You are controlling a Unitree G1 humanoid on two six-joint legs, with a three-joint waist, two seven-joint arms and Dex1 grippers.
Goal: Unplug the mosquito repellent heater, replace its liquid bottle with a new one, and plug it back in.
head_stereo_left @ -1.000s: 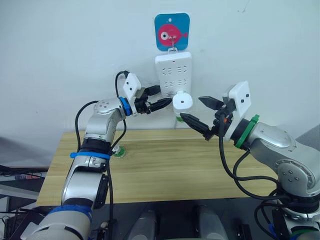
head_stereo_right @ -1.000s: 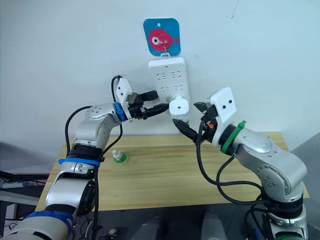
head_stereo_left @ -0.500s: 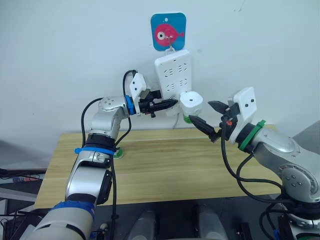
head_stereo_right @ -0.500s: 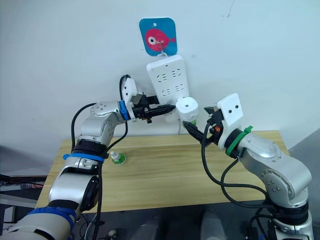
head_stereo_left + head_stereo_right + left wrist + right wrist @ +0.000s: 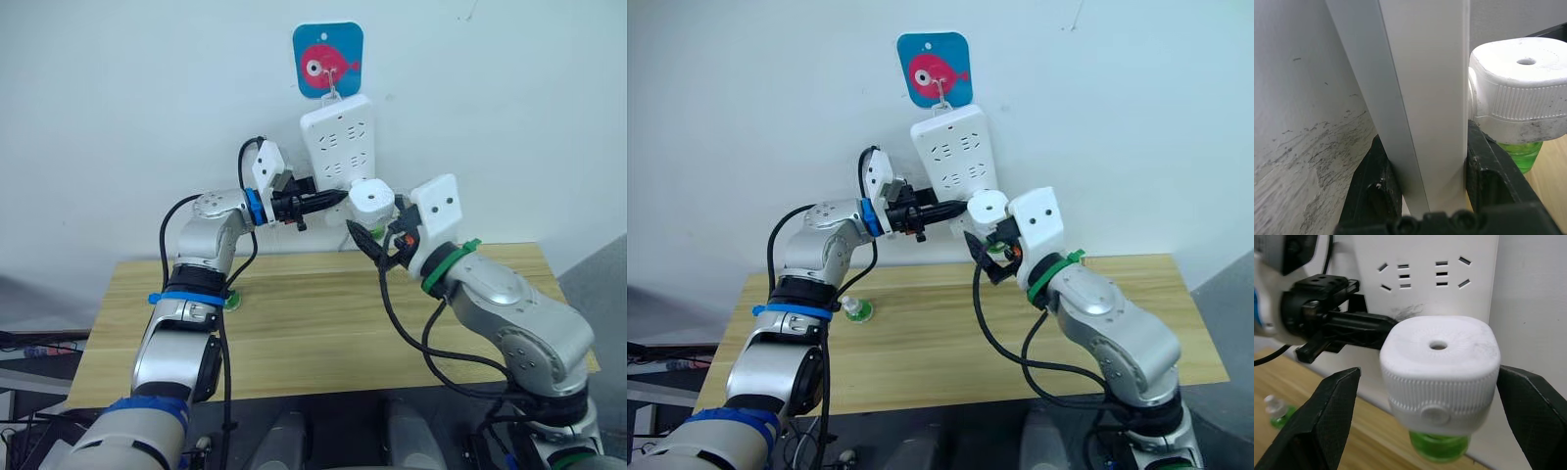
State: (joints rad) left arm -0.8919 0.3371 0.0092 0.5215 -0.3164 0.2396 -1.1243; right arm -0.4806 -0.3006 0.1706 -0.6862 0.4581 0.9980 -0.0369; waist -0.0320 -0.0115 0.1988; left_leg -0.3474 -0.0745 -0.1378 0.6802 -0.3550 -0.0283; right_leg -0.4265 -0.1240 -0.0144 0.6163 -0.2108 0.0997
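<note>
The task stands at its very first step, by the look of things: the mosquito repellent heater (image 5: 1441, 372) is plugged into the lower end of the white socket strip (image 5: 338, 141) that hangs on the wall under a blue fish hook (image 5: 328, 61), and a green liquid bottle (image 5: 1439, 448) is screwed in beneath it. The right gripper (image 5: 1435, 418) has its two black fingers spread wide, one to either side of the heater and apart from it, so the heater sits between them but is not yet grasped. The left gripper (image 5: 1425, 169) is clamped on the edge of the socket strip, one finger (image 5: 1373, 188) behind it against the wall and the other in front, with the heater just beside its front finger; this appears to brace the strip for the pull. On the table (image 5: 313, 323), well below and behind the left gripper near that arm's elbow, stands a second small bottle (image 5: 856, 309) with green liquid, probably the replacement. Everything therefore seems left to do: closing on the heater, pulling it out, swapping the bottles and plugging it back in.
</note>
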